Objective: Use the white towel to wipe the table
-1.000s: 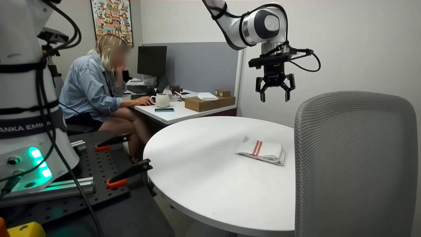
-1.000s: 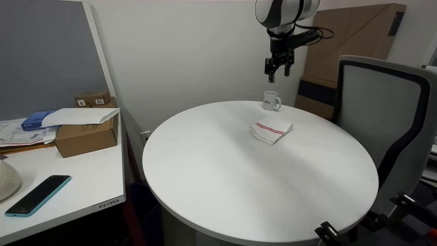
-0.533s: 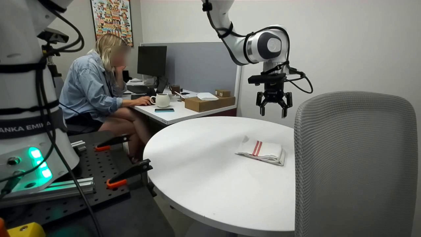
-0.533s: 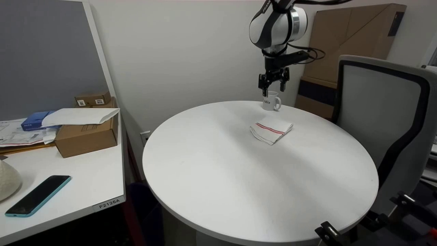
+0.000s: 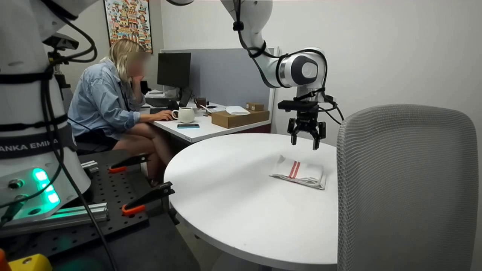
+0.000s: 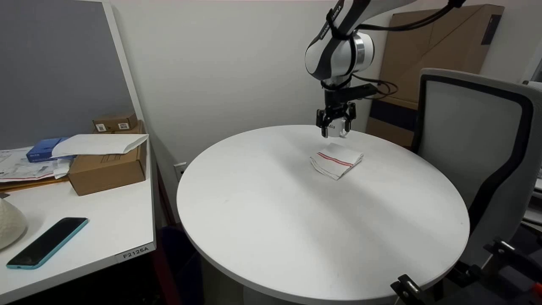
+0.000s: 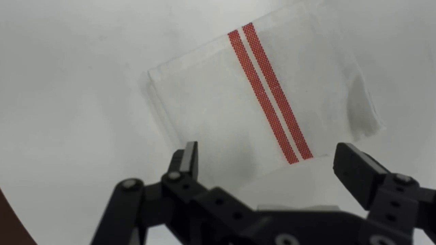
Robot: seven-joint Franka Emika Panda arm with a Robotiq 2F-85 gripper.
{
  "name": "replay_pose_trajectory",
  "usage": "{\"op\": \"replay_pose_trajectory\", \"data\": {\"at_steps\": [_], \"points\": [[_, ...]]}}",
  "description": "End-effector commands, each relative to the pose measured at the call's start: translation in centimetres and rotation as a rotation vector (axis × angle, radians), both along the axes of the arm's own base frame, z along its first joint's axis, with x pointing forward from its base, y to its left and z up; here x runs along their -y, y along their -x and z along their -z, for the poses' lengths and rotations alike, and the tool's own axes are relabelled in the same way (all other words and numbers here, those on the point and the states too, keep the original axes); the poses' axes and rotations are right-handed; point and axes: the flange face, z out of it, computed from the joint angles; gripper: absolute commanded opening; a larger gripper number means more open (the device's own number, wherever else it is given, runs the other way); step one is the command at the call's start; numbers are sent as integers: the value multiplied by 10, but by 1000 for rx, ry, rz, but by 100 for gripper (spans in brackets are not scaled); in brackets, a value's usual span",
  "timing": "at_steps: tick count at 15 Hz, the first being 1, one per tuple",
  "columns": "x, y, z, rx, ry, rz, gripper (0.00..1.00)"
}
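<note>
In the wrist view, wide-parted fingers (image 7: pixel 357 173) partly hide an edge of the folded towel (image 7: pixel 259 97); its red stripes look woven. It lies on the round, glossy surface (image 5: pixel 248 210), which is partly blocked by a mesh chair (image 5: pixel 408 188) in an exterior view. In an exterior view, the fingers partly cover a mug (image 6: pixel 335 128).
</note>
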Motion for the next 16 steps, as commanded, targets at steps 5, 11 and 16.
{"op": "replay_pose_trajectory", "data": {"at_steps": [5, 11, 16], "points": [[7, 0, 36, -12, -9, 125, 100], [14, 0, 57, 0, -39, 195, 100], [18, 1, 69, 4, -15, 187, 72]]}}
